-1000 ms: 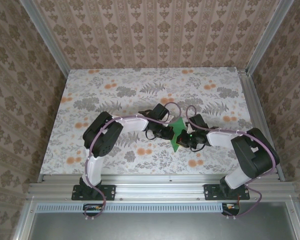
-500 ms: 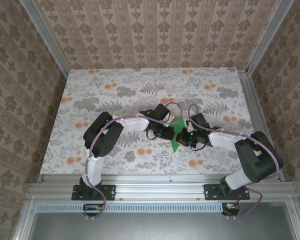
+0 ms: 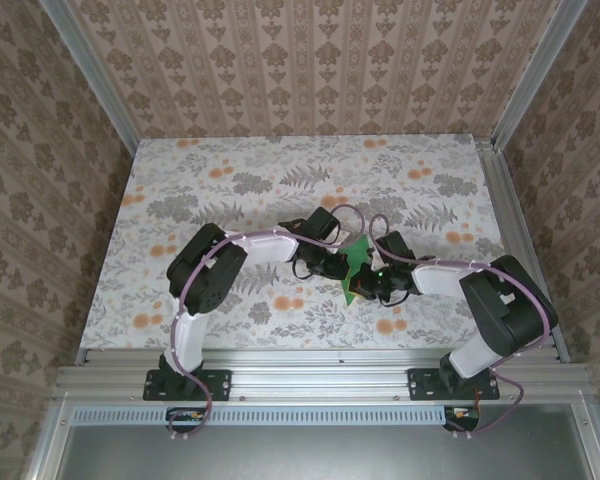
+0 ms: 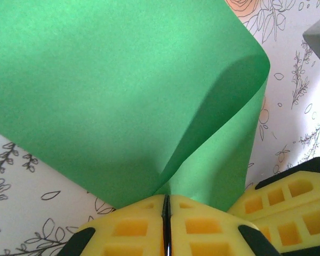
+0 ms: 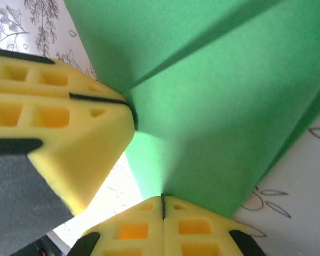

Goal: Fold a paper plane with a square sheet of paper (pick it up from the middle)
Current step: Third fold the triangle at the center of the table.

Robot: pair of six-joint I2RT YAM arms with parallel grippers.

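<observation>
- Flowery table down below. Where is the green paper?
- Near the middle, bent, between both arms.
- Who holds it?
- The left gripper pinches its 9 o'clock side tight. The right gripper pinches its 4 o'clock side tight.

In the top view the square sheet of paper is small in the middle of the frame, and the left gripper and the right gripper cover part of it; we cannot tell its folds. In the left wrist view the top and left edges cut the sheet, and the bottom edge cuts the left gripper. In the right wrist view the bottom edge cuts the right gripper
</observation>
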